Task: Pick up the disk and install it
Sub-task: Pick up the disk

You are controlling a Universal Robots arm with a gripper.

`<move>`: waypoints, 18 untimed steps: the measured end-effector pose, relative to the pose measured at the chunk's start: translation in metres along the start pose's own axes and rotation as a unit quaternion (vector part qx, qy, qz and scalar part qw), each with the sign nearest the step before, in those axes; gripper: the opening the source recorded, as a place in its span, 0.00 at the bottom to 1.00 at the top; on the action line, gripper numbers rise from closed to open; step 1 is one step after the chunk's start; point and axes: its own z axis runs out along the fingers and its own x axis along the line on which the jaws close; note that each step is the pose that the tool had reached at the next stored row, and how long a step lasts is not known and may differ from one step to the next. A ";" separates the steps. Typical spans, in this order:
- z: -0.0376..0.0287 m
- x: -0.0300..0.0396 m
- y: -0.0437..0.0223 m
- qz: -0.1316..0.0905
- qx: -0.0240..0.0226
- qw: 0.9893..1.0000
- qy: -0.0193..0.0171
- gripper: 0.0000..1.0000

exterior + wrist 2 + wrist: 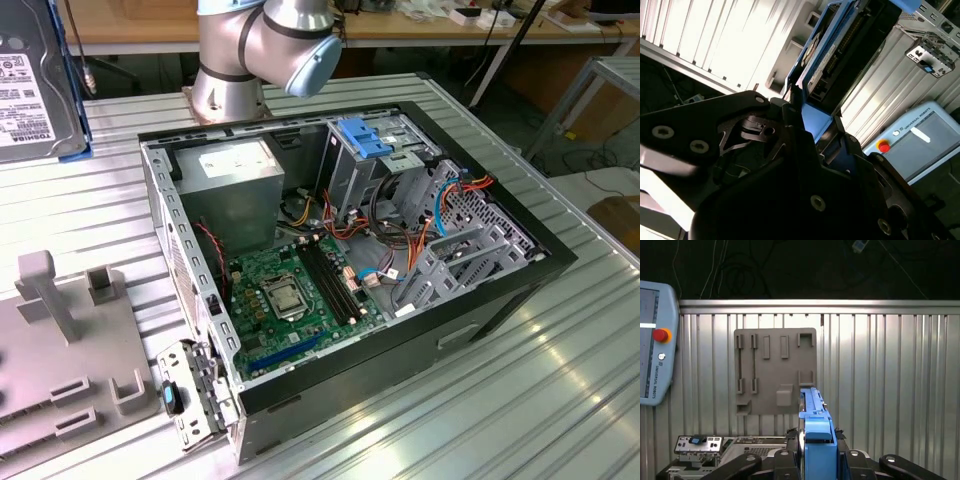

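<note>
The disk, a grey hard drive in a bright blue carrier frame, hangs in the air at the exterior view's upper left, well above the table and away from the open computer case. In the first wrist view the disk stands edge-on between the black fingers of my gripper, which is shut on it. The second wrist view shows the disk sticking out beyond the gripper, its dark underside and connector edge visible.
Inside the case sit a motherboard, a power supply and a grey drive cage with a blue latch. A grey fixture plate lies at the exterior view's left. The arm's base stands behind the case. A teach pendant lies nearby.
</note>
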 end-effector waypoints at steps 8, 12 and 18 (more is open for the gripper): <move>0.0006 0.0000 -0.0147 0.000 0.000 1.000 0.000 0.37; 0.0012 -0.0001 -0.0293 0.000 0.000 1.000 0.000 0.37; 0.0019 -0.0001 -0.0429 0.000 0.000 1.000 0.000 0.37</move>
